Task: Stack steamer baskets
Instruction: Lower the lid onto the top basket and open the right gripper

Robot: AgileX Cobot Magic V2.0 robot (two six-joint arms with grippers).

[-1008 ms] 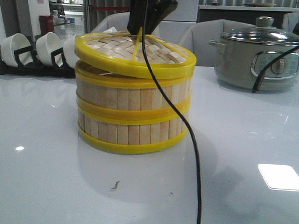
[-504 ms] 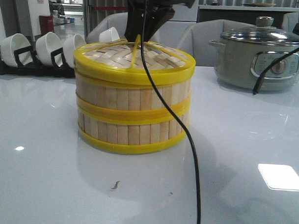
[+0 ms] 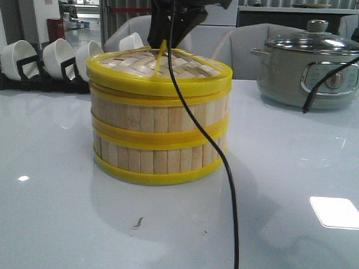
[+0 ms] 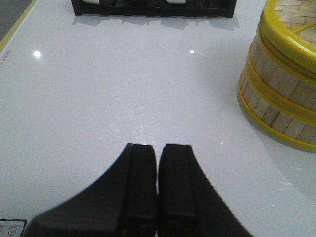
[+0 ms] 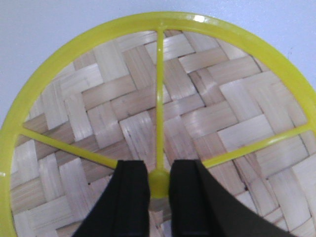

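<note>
Two stacked steamer baskets (image 3: pixel 159 137) stand mid-table (image 3: pixel 295 191), capped by the woven lid (image 3: pixel 159 72). The right gripper (image 5: pixel 159 185) has its jaws clenched on the lid's yellow knob (image 5: pixel 159 178). The left gripper (image 4: pixel 157 163), jaws pressed together and empty, hovers left of the stack.

A grey-green electric pot (image 3: pixel 311 71) and a rack of white cups (image 3: pixel 43 62) stand on the white table (image 3: pixel 296 174).
</note>
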